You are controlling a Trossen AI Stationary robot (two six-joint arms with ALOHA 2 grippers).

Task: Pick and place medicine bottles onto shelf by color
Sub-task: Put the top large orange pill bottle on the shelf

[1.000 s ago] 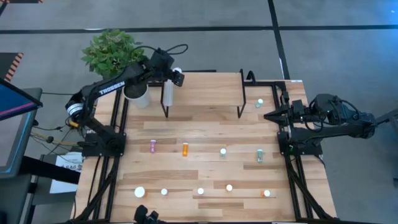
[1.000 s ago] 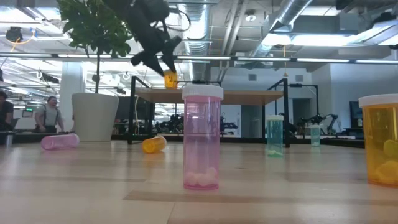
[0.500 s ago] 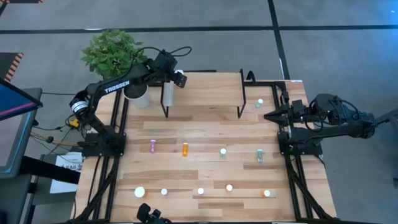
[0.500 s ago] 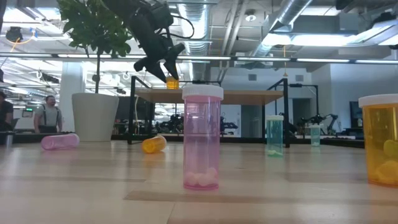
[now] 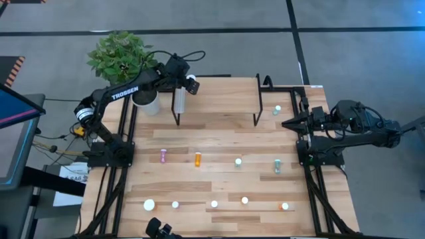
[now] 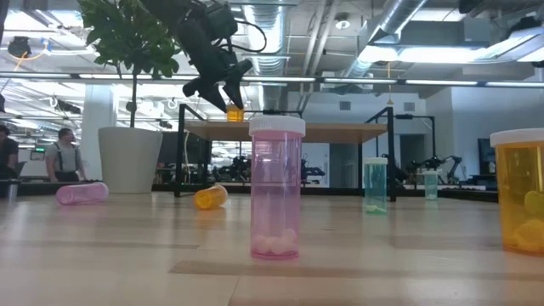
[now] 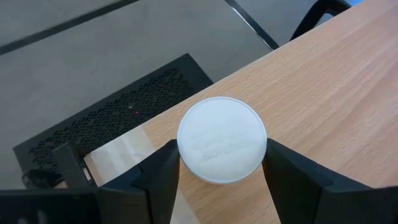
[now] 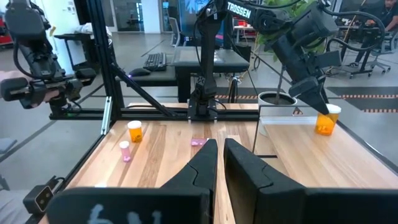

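Note:
My left gripper (image 5: pixel 192 84) is over the far left corner of the shelf (image 5: pixel 219 99). It is shut on an orange bottle with a white cap (image 7: pixel 222 140), which also shows in the low view (image 6: pixel 235 113) and the right wrist view (image 8: pixel 325 121). My right gripper (image 5: pixel 287 123) is shut and empty at the table's right edge, beside the shelf. A pink bottle (image 5: pixel 163 156) and an orange bottle (image 5: pixel 197 159) lie on their sides mid-table. My left gripper pinches the white cap's rim (image 7: pixel 184 152) between its two fingers (image 7: pixel 163 177), one on each side. The fingers come from above, slanting down from the table's left. The bottle stands upright below them, its base (image 8: pixel 324 131) at the shelf's top.
A potted plant (image 5: pixel 145 99) stands just left of the shelf. Teal bottles are near the right side (image 5: pixel 277 110) (image 5: pixel 238 161) (image 5: pixel 277 166). Several upright bottles line the near edge, such as a pink one (image 6: pixel 276 187) and an orange one (image 6: pixel 520 191).
My left gripper has gone a little toward the table's right edge and down with the orange bottle, bringing it onto the shelf's far left corner. It has kept still for the last half second.

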